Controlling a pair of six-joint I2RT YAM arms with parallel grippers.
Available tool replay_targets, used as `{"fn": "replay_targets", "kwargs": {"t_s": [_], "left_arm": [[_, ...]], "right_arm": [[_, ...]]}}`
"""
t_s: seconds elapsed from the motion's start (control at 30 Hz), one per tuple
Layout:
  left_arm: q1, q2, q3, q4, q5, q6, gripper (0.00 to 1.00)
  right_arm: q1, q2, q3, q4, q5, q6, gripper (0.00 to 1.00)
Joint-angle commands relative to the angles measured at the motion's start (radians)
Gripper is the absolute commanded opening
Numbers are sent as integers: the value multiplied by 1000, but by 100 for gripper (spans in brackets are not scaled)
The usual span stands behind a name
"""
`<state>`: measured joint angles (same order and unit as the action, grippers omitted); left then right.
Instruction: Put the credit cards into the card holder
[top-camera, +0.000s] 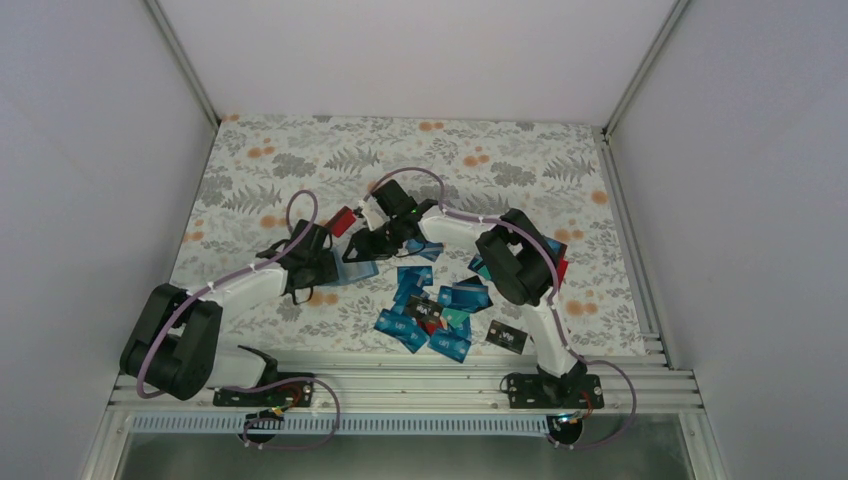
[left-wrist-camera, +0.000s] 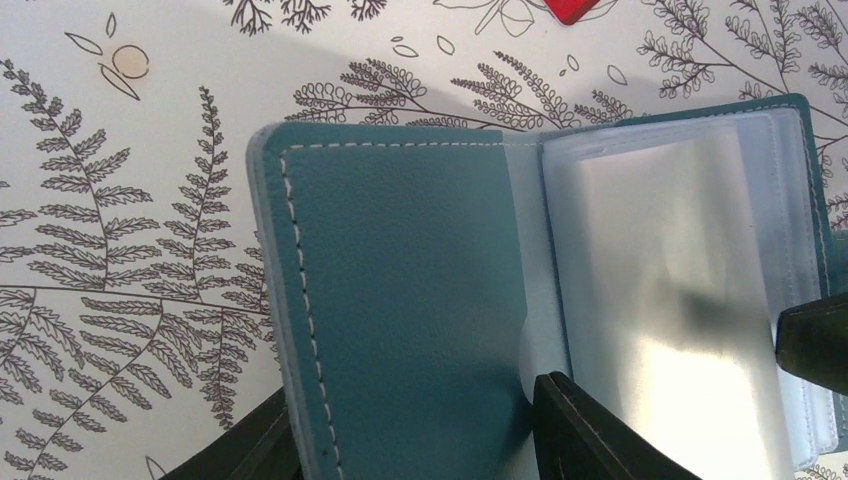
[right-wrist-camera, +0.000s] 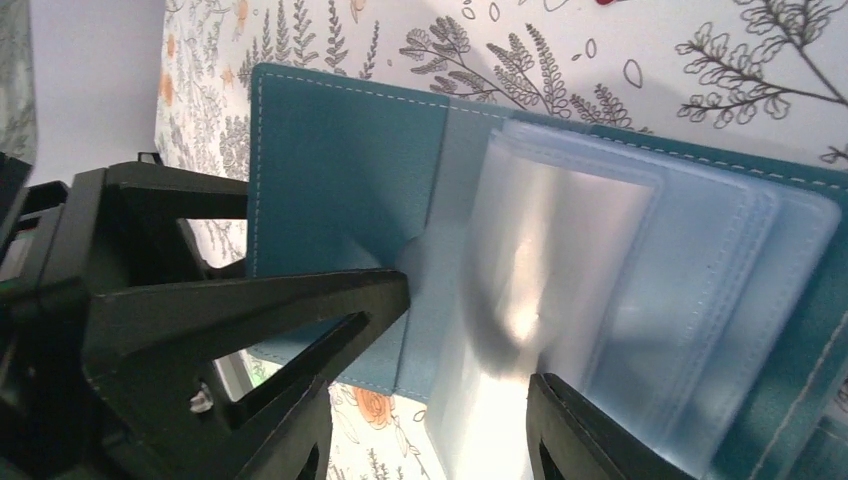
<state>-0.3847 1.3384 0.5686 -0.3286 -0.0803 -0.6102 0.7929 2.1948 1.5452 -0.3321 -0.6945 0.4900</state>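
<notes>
The teal card holder (top-camera: 358, 270) lies open on the fern-print table left of centre. In the left wrist view its left cover (left-wrist-camera: 420, 300) spans the gap between my left gripper's (left-wrist-camera: 415, 392) jaws, which are part open and not yet gripping it. My right gripper (right-wrist-camera: 430, 392) is open over the clear plastic sleeves (right-wrist-camera: 600, 260), one finger (right-wrist-camera: 560, 420) on them. The right gripper (top-camera: 372, 243) sits just behind the holder. The credit cards (top-camera: 432, 310), mostly blue and teal, lie in a loose pile to the right of the holder.
A red card (top-camera: 342, 221) lies just behind the holder. A black card (top-camera: 507, 337) lies apart near the right arm's base. The right arm's elbow (top-camera: 515, 265) hangs over the pile's right side. Grey walls enclose the table.
</notes>
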Motion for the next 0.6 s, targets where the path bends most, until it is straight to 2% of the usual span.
{"fn": "replay_targets", "kwargs": {"t_s": [0.0,0.4,0.57], "left_arm": [[-6,-10,-13,16,13,4,51],[-8,-25,-28,15,7,1,50],[-8,-24,-33,19,9,3,50]], "right_arm": [[13,22,38,23,-41,19,49],[12,16,17,-8,82,41,50],[14,39,15,15,36,47,50]]}}
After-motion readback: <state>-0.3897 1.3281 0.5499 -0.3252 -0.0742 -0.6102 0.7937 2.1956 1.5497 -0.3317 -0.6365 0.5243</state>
